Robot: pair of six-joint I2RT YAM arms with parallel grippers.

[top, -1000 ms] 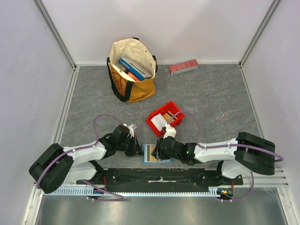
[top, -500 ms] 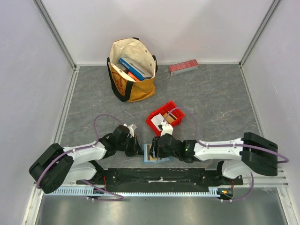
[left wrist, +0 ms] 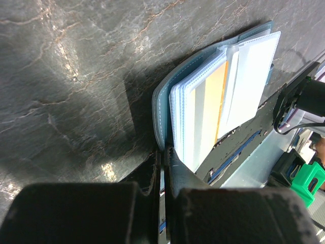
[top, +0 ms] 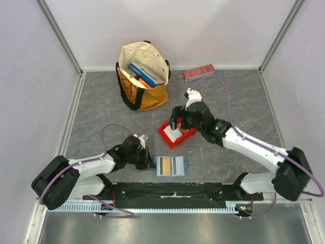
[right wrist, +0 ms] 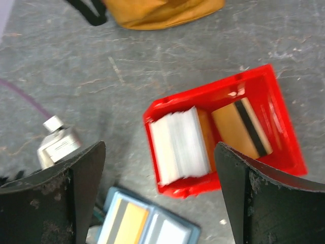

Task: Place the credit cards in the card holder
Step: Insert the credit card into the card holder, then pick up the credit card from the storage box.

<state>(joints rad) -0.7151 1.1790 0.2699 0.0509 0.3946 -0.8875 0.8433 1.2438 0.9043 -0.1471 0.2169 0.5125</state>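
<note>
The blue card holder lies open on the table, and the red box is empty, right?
Not quite. The card holder does lie open on the table, but the red box is not empty. The right wrist view shows a stack of white cards and a tan card with a dark stripe inside it.

Card holder (right wrist: 152, 224) cut by bottom edge; white cards (right wrist: 180, 145) in bin (right wrist: 228, 182) blurred.

credit cards (right wrist: 180, 145) lie in red bin (right wrist: 203, 96), card holder (right wrist: 147, 223) near it.
</note>
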